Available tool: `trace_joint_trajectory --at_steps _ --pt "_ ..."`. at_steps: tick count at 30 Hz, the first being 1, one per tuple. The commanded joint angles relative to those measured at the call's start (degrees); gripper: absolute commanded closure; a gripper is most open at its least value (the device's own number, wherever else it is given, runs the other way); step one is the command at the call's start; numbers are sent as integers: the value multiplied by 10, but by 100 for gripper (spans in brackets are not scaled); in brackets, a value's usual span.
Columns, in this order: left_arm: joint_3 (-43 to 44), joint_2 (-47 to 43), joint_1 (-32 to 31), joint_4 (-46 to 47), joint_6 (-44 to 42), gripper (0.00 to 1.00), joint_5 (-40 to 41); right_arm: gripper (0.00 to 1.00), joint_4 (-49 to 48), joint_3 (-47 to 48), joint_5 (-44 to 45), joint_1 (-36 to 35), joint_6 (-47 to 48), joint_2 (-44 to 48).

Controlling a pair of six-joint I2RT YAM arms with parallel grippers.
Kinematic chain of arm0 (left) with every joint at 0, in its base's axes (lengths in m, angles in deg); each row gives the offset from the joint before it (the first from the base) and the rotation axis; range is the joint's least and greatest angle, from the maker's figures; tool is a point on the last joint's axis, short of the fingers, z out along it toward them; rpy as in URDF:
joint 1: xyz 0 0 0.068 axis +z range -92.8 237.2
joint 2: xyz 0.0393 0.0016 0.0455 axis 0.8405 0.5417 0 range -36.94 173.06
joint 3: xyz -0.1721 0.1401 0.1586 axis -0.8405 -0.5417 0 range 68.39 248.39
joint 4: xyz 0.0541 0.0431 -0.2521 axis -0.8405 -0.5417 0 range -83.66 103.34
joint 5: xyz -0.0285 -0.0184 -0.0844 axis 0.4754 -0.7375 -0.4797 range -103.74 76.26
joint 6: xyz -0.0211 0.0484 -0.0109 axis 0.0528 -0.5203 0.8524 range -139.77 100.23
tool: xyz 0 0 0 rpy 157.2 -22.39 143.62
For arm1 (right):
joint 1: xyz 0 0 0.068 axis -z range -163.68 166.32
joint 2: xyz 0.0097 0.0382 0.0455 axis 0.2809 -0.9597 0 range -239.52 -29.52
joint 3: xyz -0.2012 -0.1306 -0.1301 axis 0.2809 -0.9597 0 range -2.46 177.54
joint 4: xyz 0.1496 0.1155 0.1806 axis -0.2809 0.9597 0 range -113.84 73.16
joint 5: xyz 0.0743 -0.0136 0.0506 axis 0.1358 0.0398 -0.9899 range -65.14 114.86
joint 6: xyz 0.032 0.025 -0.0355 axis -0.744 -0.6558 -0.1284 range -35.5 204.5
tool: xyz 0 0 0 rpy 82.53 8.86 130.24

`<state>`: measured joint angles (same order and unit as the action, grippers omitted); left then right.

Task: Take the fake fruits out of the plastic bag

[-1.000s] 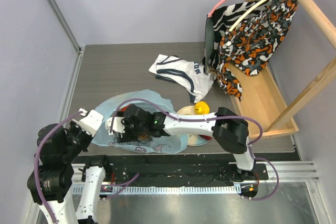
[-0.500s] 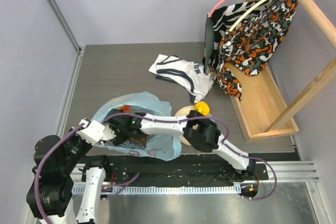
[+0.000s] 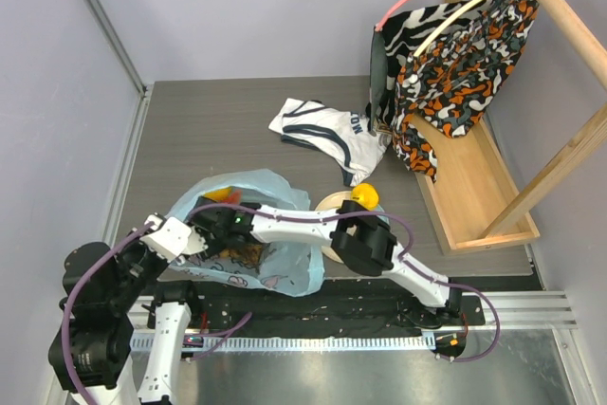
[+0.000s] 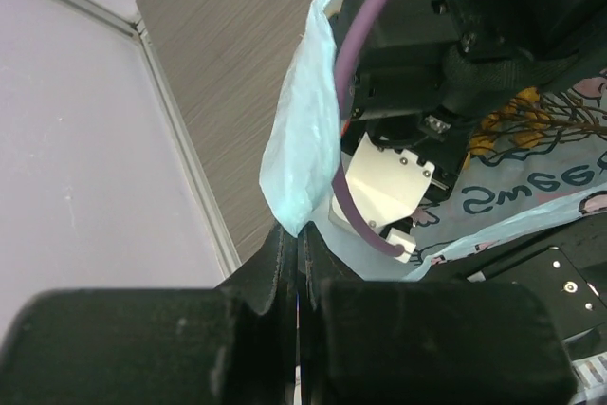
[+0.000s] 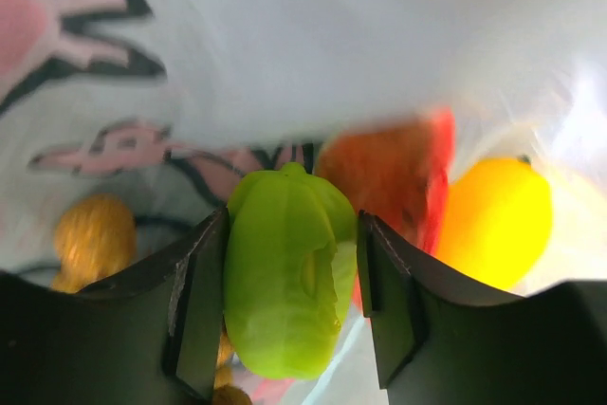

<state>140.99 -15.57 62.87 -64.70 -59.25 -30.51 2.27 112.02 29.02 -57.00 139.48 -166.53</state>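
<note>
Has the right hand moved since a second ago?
Yes. The right hand has gone left, farther from the yellow lemon, deeper into the plastic bag, where it closes on a green fruit.

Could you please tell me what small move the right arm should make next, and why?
Probably lift out of the plastic bag: the right gripper seems closed on the green fruit, and the left gripper pinches the bag's rim.

High rear overview, wrist views close at bag (image 3: 285, 192)
</note>
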Motion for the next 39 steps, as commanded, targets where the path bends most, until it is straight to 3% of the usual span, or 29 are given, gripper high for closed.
trace_joint_trajectory --at_steps 1,5,10,20,24,27,32,34,36,39 --pt "-4 24 2 -138 14 100 -16 68 -23 -27 -54 5 -76 133" --pt "5 48 1 -124 23 100 -26 70 -58 -72 -107 19 -155 218" --pt "3 71 2 -94 44 100 -26 69 -151 -140 -284 68 -315 291" --pt "-11 188 2 10 188 100 7 68 -72 -134 -461 138 -458 415" --pt "5 218 2 100 286 100 17 65 -24 -151 -528 160 -479 439" --pt "36 257 1 151 337 100 -9 65 -23 -162 -527 172 -479 452" --pt "118 355 1 163 354 100 9 68 15 -87 -469 229 -463 469" --pt "134 369 2 179 354 100 38 69 90 -52 -397 264 -380 475" --pt "131 366 2 196 346 100 84 69 137 -78 -351 289 -295 494" --pt "112 358 3 224 342 100 130 70 184 -186 -323 345 -208 545"
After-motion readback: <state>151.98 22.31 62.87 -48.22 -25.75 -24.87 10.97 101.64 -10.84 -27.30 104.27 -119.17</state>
